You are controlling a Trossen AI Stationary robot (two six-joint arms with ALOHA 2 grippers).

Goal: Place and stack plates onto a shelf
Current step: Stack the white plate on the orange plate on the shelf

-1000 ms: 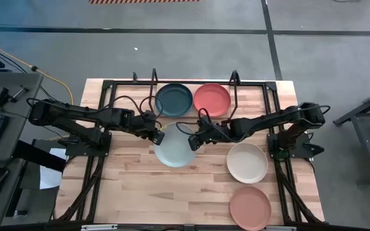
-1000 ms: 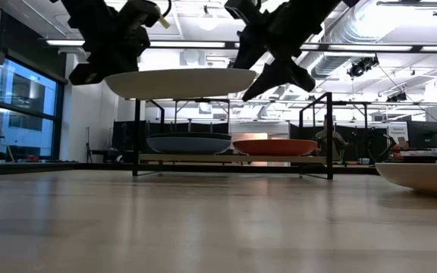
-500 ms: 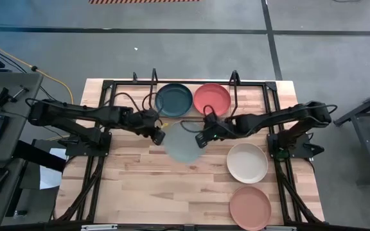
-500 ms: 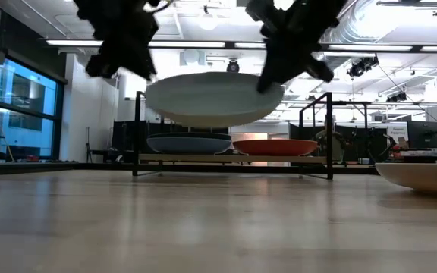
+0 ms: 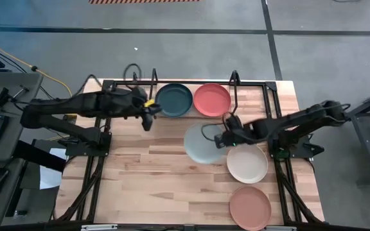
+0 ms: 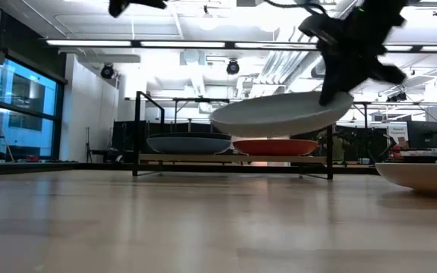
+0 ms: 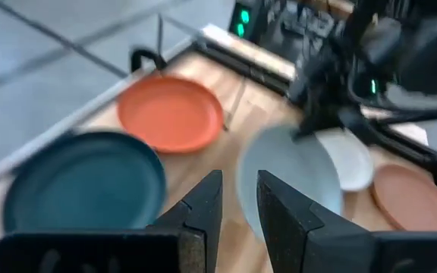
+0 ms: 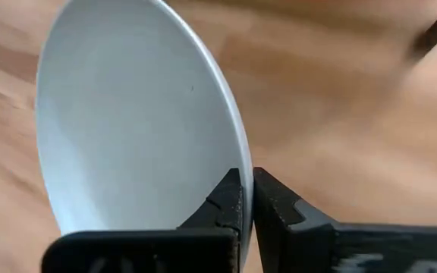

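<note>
The pale mint plate (image 5: 203,142) hangs above the table's middle, held by my right gripper (image 5: 227,136) at its right rim. In the low view the plate (image 6: 279,114) tilts, its free side lower. My left gripper (image 5: 148,110) is empty by the shelf's left end, high up, its fingers a narrow gap apart (image 7: 239,205). A dark teal plate (image 5: 174,100) and a coral red plate (image 5: 212,99) rest side by side on the shelf (image 6: 234,158). A cream plate (image 5: 247,163) and a terracotta pink plate (image 5: 250,207) lie on the table. My right gripper pinches the mint plate's rim (image 8: 237,163) between its two fingers, one on the plate's inner face and one on its underside. The fingers come from the table's right side. The plate is lifted clear, tilted, with its far side (image 6: 222,120) drooping.
The shelf's black frame has upright loops (image 5: 235,77) at the back. The arms' black base frames (image 5: 95,160) run along both table sides. Bare wood lies at the near left (image 5: 153,192).
My left gripper has let go of the mint plate and gone up and toward the table's far left. My right gripper has carried the plate toward the table's right edge. The plate, level before, now tilts with its free side down.
</note>
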